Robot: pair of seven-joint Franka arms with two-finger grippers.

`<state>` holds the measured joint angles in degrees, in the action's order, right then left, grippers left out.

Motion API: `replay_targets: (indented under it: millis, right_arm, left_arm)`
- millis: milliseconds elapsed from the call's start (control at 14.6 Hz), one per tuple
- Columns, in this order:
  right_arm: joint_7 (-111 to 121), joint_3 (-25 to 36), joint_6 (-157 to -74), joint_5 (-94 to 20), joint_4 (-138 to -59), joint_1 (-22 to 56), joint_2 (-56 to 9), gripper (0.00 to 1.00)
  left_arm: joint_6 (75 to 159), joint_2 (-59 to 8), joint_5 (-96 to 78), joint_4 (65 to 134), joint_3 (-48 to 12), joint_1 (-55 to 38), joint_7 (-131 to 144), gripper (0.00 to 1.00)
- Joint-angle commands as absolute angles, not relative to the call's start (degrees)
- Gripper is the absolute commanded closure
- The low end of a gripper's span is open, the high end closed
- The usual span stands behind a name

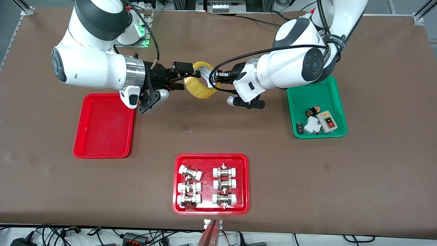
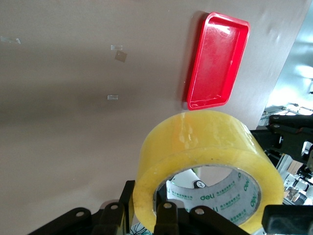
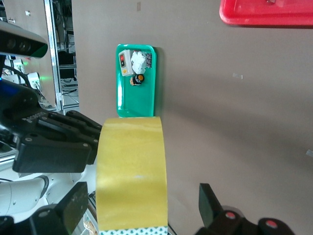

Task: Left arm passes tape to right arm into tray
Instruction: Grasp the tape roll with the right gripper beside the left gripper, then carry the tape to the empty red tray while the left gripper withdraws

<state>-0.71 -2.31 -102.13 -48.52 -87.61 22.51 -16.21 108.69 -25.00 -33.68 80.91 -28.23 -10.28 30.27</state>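
Note:
The tape [image 1: 199,85], a yellowish roll with a white core, hangs in the air over the table's middle, between the two grippers. My left gripper [image 1: 213,78] is shut on the roll's wall, one finger inside the core and one outside; the left wrist view shows this grip [image 2: 146,200] on the tape [image 2: 205,147]. My right gripper [image 1: 191,78] is open, its fingers straddling the tape [image 3: 131,171] with gaps on both sides in the right wrist view [image 3: 142,205]. The plain red tray [image 1: 104,126] lies empty below the right arm and also shows in the left wrist view [image 2: 217,58].
A green tray [image 1: 317,92] with small electrical parts lies toward the left arm's end; it also shows in the right wrist view [image 3: 137,105]. A red tray of pipe fittings [image 1: 211,156] lies nearest the front camera. Small tape scraps dot the brown table.

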Motion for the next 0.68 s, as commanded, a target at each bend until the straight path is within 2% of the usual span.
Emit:
replay_targets:
  millis: [0, 137, 205, 274, 342, 411, 479, 616]
  right_arm:
    - [-1.1, -1.8, -101.5, -49.4, -87.5, 22.9, -16.2, 0.0]
    - [-1.0, -1.8, -101.4, -49.4, -87.5, 22.9, -16.2, 0.0]
    - [-0.9, -1.8, -101.4, -49.4, -87.5, 23.0, -16.2, 0.05]
    - [-0.9, -1.8, -101.4, -49.4, -87.5, 23.0, -16.2, 0.19]
    - [-1.1, -1.8, -101.3, -49.4, -87.5, 23.0, -16.2, 0.4]
    - [-1.2, -1.8, -101.3, -49.7, -87.5, 22.9, -16.2, 0.55]
    - [-1.1, -1.8, -101.3, -49.8, -87.5, 22.9, -16.2, 0.64]
    - [-1.1, -1.8, -101.3, -50.0, -87.5, 22.8, -16.2, 0.72]
  left_arm:
    - [107.8, -25.2, -36.0, 79.4, -28.6, -9.4, 29.2, 1.0]
    - [107.7, -25.2, -36.0, 79.4, -28.6, -9.3, 29.2, 1.0]
    - [107.7, -25.1, -36.0, 79.4, -28.6, -9.3, 29.3, 1.0]
    - [107.6, -25.1, -36.3, 79.5, -28.6, -9.2, 29.3, 1.0]
    - [107.6, -25.1, -36.3, 79.5, -28.6, -9.2, 29.3, 1.0]
    - [107.1, -25.1, -36.3, 79.4, -28.6, -9.1, 29.3, 1.0]
    - [106.5, -25.1, -36.4, 79.4, -28.5, -8.9, 29.3, 1.0]
    - [106.3, -25.0, -36.4, 79.4, -28.6, -8.5, 29.3, 1.0]
